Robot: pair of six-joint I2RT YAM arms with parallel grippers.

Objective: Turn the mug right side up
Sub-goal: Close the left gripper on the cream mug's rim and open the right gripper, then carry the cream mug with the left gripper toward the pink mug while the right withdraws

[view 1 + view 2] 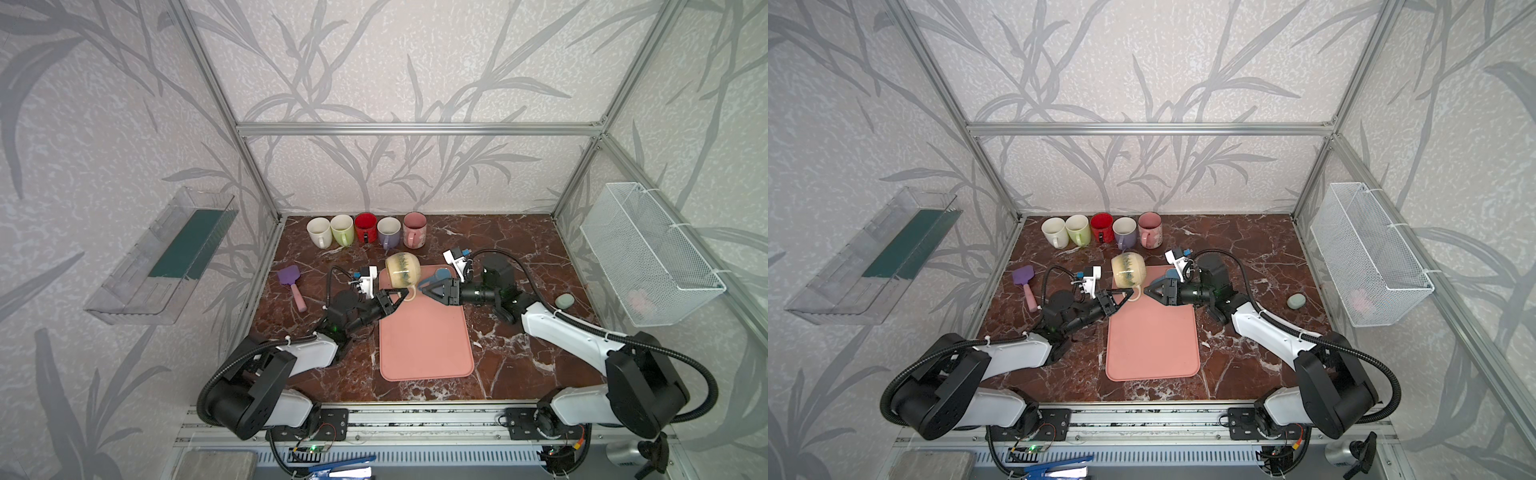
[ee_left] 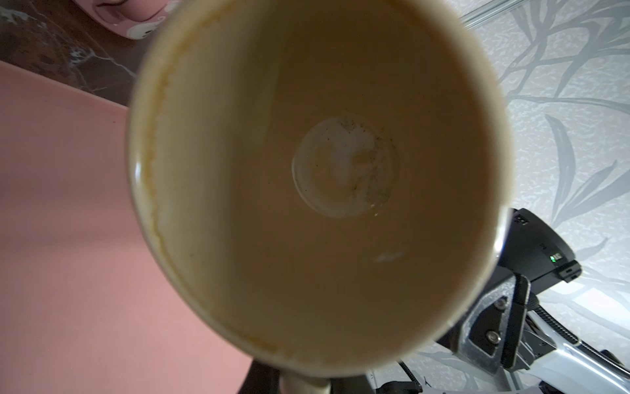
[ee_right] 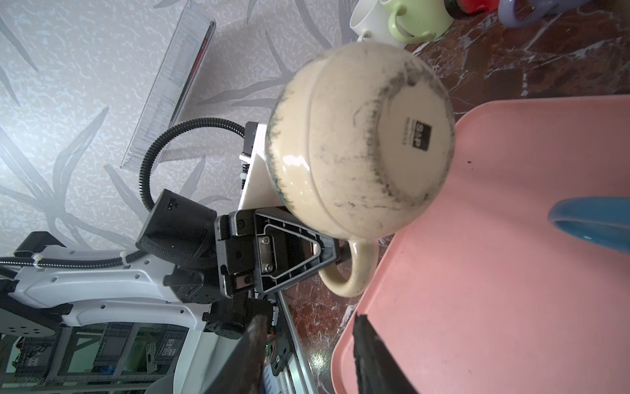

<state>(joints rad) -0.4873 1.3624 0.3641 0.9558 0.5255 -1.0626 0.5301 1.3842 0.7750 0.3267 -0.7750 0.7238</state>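
1. Mid-table, at the pink tray's (image 1: 426, 340) left edge: left gripper (image 1: 402, 296) clamped on the mug (image 1: 402, 270) handle. The mug hangs above the tray's far end, tilted, mouth toward the left arm.
2. Opposite: right gripper (image 1: 424, 287), jaws apart, empty, just beside the mug.
3. Risk: handle-only pinch, so the mug may swivel or slip while turning and hit the right gripper.
4. Pad contact on the handle is hidden. Blue thing (image 3: 593, 221) is cut off, can't identify.
5. Far: mug row (image 1: 365, 230); a wide swing could clip it.

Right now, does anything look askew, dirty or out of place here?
The cream mug hangs tipped on its side above the pink mat's far edge, held only by its handle in the left tool; a brown stain line rings its inside.
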